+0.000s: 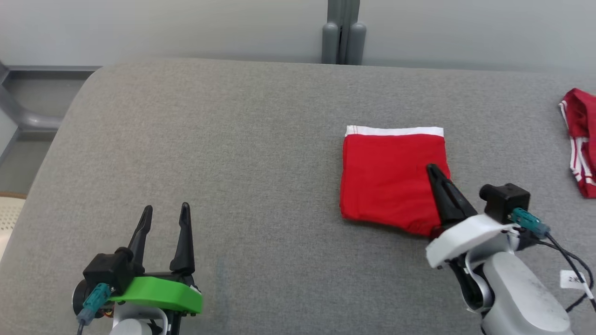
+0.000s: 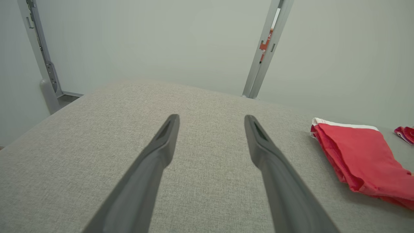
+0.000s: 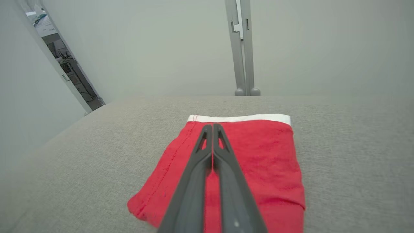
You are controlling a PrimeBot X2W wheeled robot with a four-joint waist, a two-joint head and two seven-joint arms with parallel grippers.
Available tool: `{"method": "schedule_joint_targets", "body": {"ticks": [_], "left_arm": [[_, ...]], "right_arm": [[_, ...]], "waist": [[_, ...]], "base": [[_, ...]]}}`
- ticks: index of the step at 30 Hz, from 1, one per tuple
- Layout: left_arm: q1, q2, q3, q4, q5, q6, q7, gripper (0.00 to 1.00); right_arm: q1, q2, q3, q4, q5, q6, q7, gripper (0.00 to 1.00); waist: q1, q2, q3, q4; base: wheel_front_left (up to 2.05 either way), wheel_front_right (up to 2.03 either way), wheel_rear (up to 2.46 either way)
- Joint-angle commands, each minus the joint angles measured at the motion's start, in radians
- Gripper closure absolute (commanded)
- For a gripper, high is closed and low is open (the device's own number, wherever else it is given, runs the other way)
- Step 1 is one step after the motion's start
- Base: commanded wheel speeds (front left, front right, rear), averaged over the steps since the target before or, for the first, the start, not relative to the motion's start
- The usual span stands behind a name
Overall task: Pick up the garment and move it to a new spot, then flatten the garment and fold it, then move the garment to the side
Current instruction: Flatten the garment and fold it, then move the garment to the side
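Your right hand (image 1: 430, 167), fingers pressed together, sits over the 4 o'clock corner of the folded red cloth garment (image 1: 386, 181). Your left hand (image 1: 166, 208) stands wide at its 8 o'clock.

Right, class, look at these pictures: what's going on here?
A robot is handling a red garment, which lies folded on a grey padded surface. Its right gripper, shut, is over the garment's right part; whether it touches is unclear. Its left gripper is open, apart from the garment. A red-and-white striped cloth lies at the far right.
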Motion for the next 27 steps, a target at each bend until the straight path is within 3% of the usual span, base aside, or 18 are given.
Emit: {"method": "schedule_joint_targets", "body": {"ticks": [1,10,14,15,16,27], "left_arm": [[0.015,0.002,0.008,0.000,0.006,0.000,-0.003,0.00],[0.045,0.002,0.044,0.001,0.034,-0.002,-0.003,0.00],[0.056,0.002,0.060,-0.003,0.039,-0.003,-0.003,0.00],[0.058,0.002,0.062,-0.002,0.041,-0.004,-0.003,0.00],[0.060,0.002,0.065,0.000,0.043,-0.004,-0.003,0.00],[0.089,0.013,0.062,0.000,0.075,-0.005,-0.003,0.00]], "right_arm": [[0.037,-0.010,-0.026,-0.030,-0.016,0.000,-0.003,1.00],[0.223,-0.017,-0.200,-0.182,-0.086,0.000,-0.003,0.98],[0.273,-0.005,-0.213,-0.230,-0.111,0.000,-0.003,0.55],[0.285,0.001,-0.218,-0.243,-0.117,0.000,-0.002,0.10],[0.298,0.009,-0.224,-0.255,-0.123,0.000,-0.003,0.00],[0.393,0.045,-0.256,-0.328,-0.177,0.000,-0.003,0.00]], "waist": [[0.0000,0.0000,-0.039,-0.046],[0.0000,0.0000,-0.086,-0.117],[0.0000,0.0000,-0.091,-0.137],[0.0000,0.0000,-0.092,-0.141],[0.0000,0.0000,-0.093,-0.144],[0.0000,0.0000,-0.114,-0.147]], "base": [[0.00,0.00,0.00],[0.00,0.00,0.00],[0.00,0.00,0.00],[0.00,0.00,0.00],[0.00,0.00,0.00],[0.00,0.00,0.00]]}}
